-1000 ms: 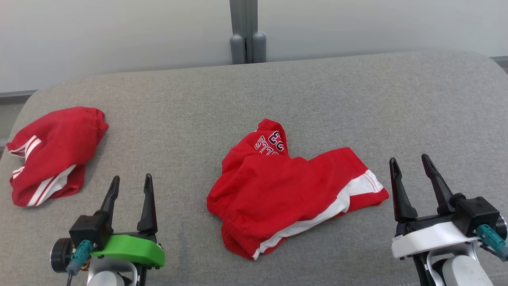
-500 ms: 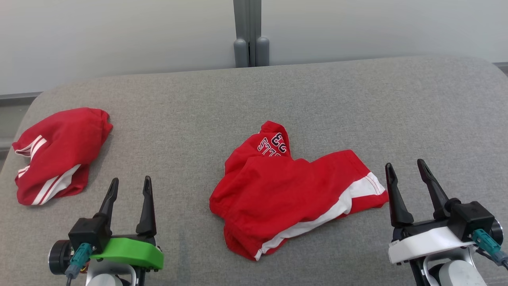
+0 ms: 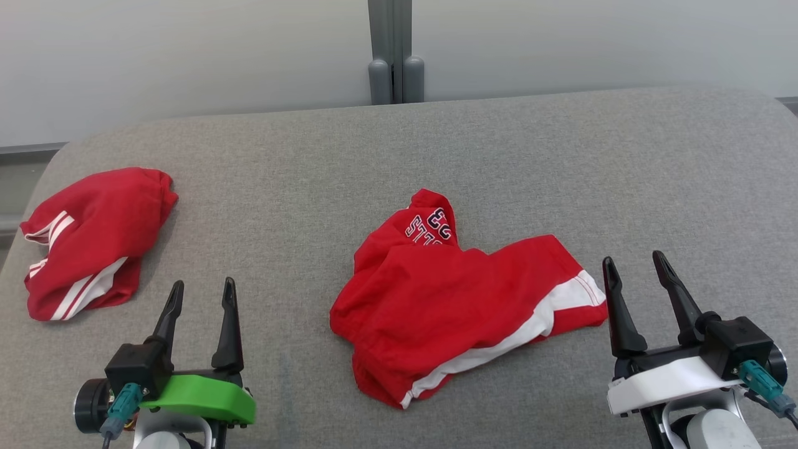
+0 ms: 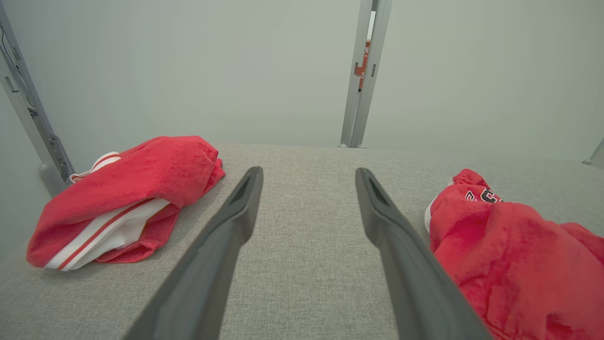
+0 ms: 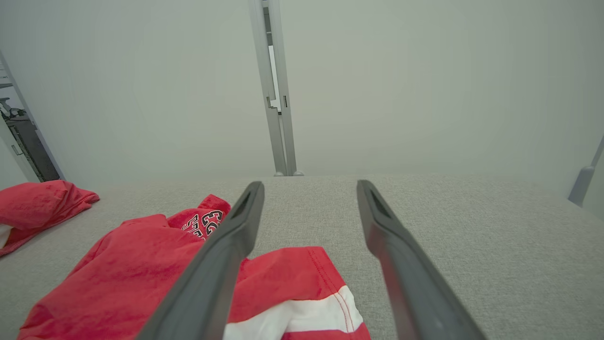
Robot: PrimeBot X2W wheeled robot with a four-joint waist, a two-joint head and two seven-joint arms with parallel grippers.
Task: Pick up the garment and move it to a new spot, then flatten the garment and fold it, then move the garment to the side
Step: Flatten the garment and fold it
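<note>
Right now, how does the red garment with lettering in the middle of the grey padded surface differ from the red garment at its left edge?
The lettered red garment lies spread wide in the middle; the left-edge red garment is a more compact bundle. The lettered one shows dark-and-white print and one broad white band; the left-edge one shows narrower white stripes, no visible print. Both are red, crumpled, resting on the grey padded surface.

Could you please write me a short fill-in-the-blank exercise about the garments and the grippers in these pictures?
1. The grey surface holds ____ red garments.
2. The middle garment has a broad ____ stripe.
3. The other garment lies on the robot's ____ side.
4. The left gripper and the right gripper both stand ____, holding nothing.

Missing words: two; white; left; open.
</note>
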